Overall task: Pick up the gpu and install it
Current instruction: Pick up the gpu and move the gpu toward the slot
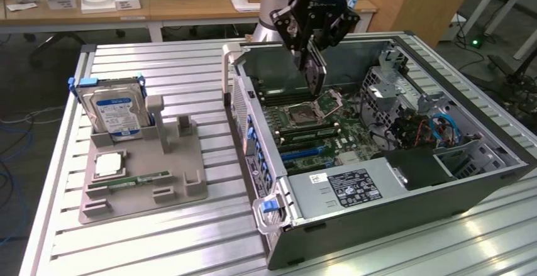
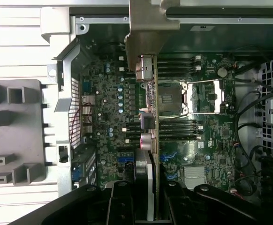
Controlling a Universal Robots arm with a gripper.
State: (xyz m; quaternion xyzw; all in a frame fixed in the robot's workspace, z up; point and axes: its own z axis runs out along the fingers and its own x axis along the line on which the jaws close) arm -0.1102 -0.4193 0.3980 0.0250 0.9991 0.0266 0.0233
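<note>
The gpu [image 1: 315, 73], a thin dark card, hangs edge-down in my gripper [image 1: 312, 44], which is shut on its upper edge. It hovers above the green motherboard [image 1: 336, 139] inside the open computer case [image 1: 394, 188], apart from the board and near the processor socket [image 1: 304, 114]. In the wrist view the gpu [image 2: 149, 140] is seen edge-on between my black fingers [image 2: 121, 204], with its silver-grey bracket [image 2: 148, 28] reaching toward the case's rear wall.
A grey fixture tray [image 1: 180, 182] lies at the exterior view's left, carrying a silver hard drive [image 1: 117, 114] with a blue-white label and a narrow green memory stick [image 1: 138, 180]. Cables and a drive cage [image 1: 419, 122] crowd the case's right side.
</note>
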